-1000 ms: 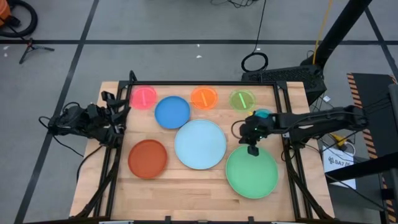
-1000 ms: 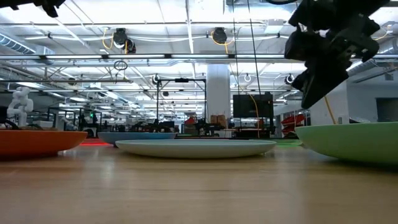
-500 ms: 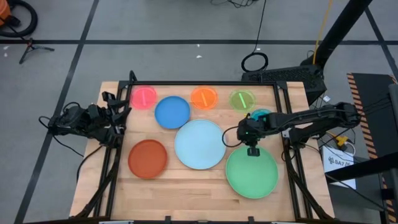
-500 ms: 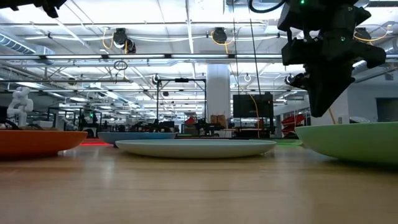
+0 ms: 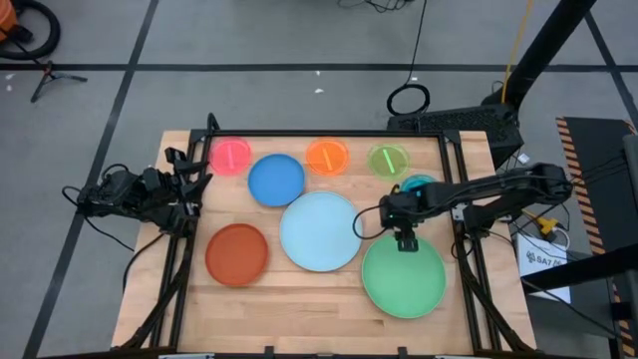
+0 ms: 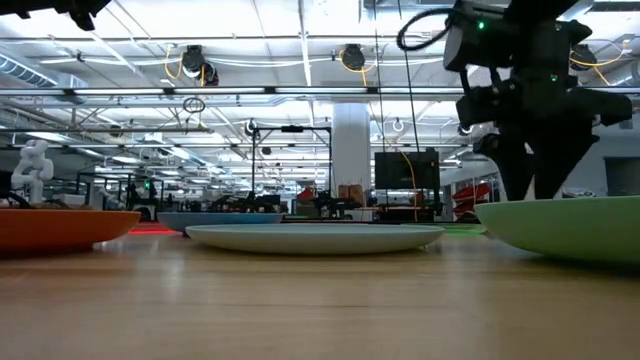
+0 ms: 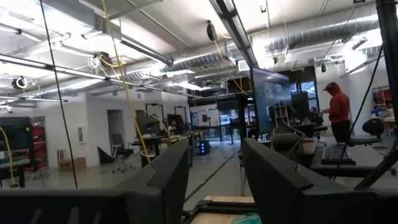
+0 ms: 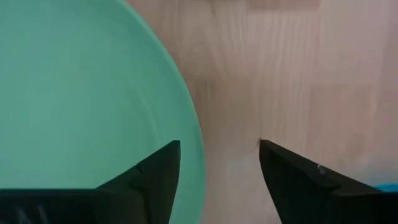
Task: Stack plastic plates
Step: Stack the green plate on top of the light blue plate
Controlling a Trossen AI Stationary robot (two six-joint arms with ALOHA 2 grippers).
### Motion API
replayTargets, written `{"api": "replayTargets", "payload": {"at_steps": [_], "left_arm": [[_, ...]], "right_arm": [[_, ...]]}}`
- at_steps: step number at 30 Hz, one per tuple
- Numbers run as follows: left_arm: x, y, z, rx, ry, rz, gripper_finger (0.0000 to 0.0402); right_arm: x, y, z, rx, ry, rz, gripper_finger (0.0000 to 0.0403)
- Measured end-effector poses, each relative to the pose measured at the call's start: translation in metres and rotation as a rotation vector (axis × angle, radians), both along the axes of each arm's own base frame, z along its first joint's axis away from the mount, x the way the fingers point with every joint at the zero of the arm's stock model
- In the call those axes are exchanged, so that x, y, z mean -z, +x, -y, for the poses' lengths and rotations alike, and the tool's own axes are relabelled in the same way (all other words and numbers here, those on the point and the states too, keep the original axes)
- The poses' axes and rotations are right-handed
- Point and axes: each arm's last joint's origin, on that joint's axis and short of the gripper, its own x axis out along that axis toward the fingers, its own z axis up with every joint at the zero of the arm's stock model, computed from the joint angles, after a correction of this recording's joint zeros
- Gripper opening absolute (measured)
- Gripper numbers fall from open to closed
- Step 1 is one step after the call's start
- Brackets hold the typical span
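A wooden worktop (image 5: 299, 299) seen from above carries eight round plastic plates, none stacked. Along the far edge sit the small pink plate (image 5: 230, 155), small orange plate (image 5: 327, 157) and small lime plate (image 5: 388, 160). A small teal plate (image 5: 420, 183) lies near the lime one, partly hidden under the right arm. The medium blue plate (image 5: 276, 179) sits between the pink and orange ones, a little nearer the middle. The large light blue plate (image 5: 320, 231) lies at the centre, with the medium red-orange plate (image 5: 237, 252) to its left and the large green plate (image 5: 403, 276) to its right, toward the near edge.

The right hand (image 5: 406, 242) reaches in from the right side and points down over the far rim of the green plate. Its wrist camera shows the two dark fingers (image 8: 155, 174) spread apart and grasping nothing, one over the green plate's rim and the other over bare wood. From table height, the hand (image 6: 532, 190) comes down to the green plate's (image 6: 570, 225) edge.

The left hand (image 5: 189, 178) waits at the left edge of the worktop, near the pink plate, fingers (image 7: 168, 177) parted and empty. A person in a red top (image 7: 339, 112) stands far back in the room.
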Motion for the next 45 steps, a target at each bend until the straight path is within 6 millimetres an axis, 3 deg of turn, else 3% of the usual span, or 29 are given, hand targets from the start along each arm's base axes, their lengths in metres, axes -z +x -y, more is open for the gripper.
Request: {"api": "replayTargets", "payload": {"at_steps": [15, 33, 41, 45], "left_arm": [[-0.001, 0.000, 0.000, 0.000, -0.002, 0.009, 0.0159], [-0.002, -0.001, 0.000, -0.002, 0.000, 0.023, 0.0159], [-0.002, -0.001, 0.000, -0.003, 0.002, 0.023, 0.0159], [-0.002, -0.001, 0.000, -0.003, 0.002, 0.023, 0.0159]], "right_arm": [[0.026, 0.008, 0.000, -0.009, 0.011, -0.132, 0.0181], [0.024, 0.006, -0.003, -0.046, 0.131, -0.144, 0.0011], [0.020, 0.000, -0.003, -0.013, 0.181, -0.196, 0.0005], [0.008, 0.000, -0.001, 0.005, 0.191, -0.218, 0.0003]]}}
